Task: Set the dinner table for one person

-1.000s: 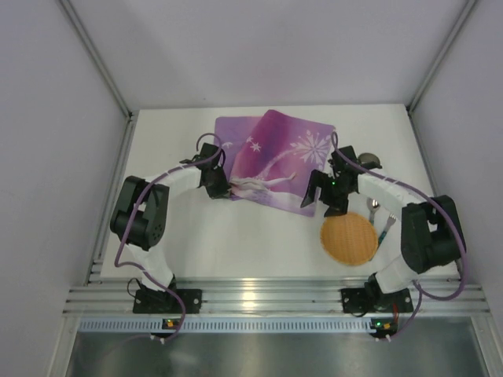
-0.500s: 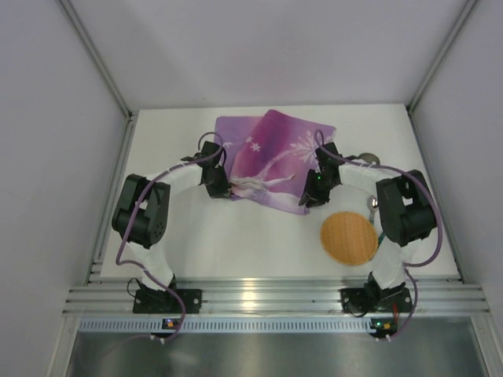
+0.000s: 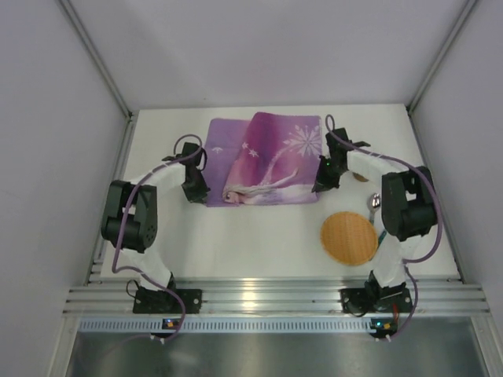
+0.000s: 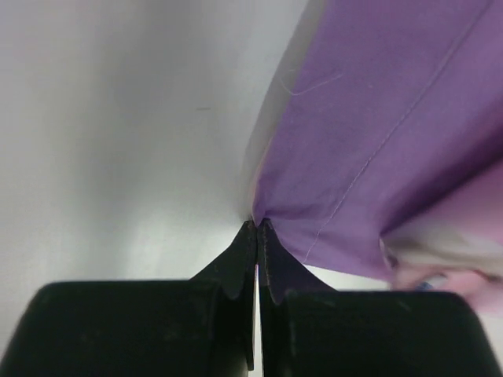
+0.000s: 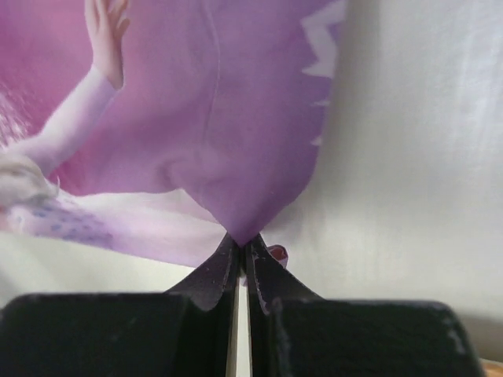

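**Both grippers pinched on the near corners of the placemat**

Seen from above: a large plain white matte rectangular tabletop [image 3: 236,236] between grey walls. Edged along the near side by a silver aluminium rail [image 3: 259,292], with both arm bases bolted there. Spread across the far middle of that tabletop, a purple-pink printed fabric placemat [image 3: 263,161] with a white snowflake and a pale figure. Set roughly square to the table edges, with a plainer purple band down its left side.

On the mat's near left corner, the black two-finger left gripper [image 4: 257,229], closed tight. Fingertips pressed together, only a sliver of purple cloth between them. Stitched hem running away up and to the right, bare white surface to the left.

On the near right corner, the black two-finger right gripper [image 5: 240,245], clamped the same way. Pink cloth drawn into a point at the fingertips, a printed raised arm on the fabric above, white surface to the right.

Nearer than the mat's right corner and apart from it, a round flat orange disc [image 3: 348,238], finely textured, lying on the table. Just beyond the disc's far right edge, a small silver spoon [image 3: 373,205], partly hidden by the right arm.
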Action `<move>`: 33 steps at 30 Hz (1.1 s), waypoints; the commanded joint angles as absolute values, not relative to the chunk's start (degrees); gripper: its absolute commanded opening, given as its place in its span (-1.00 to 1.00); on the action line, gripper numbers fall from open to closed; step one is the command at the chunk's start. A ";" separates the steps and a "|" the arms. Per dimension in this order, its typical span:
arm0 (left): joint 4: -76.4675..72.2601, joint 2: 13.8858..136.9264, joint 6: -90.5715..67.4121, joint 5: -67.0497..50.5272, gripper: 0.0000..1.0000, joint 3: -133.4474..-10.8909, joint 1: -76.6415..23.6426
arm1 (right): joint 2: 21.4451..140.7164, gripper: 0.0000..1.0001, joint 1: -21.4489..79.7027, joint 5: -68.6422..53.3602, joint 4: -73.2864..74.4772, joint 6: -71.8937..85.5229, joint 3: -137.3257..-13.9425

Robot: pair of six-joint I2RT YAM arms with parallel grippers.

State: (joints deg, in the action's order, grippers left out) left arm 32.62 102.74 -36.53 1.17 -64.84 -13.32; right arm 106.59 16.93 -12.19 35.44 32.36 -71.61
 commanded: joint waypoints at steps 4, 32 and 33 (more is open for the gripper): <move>43.59 93.44 -32.44 11.42 -1.00 -61.44 -4.15 | 106.08 -1.00 8.71 -4.83 42.27 26.99 -75.33; 48.78 76.09 -43.95 14.58 -0.75 -50.88 -5.98 | 100.46 -0.97 15.03 -6.59 48.95 29.10 -69.42; 48.43 77.07 -43.25 15.11 -0.74 -51.85 -5.98 | 100.46 -0.84 15.12 -6.50 49.74 28.92 -69.87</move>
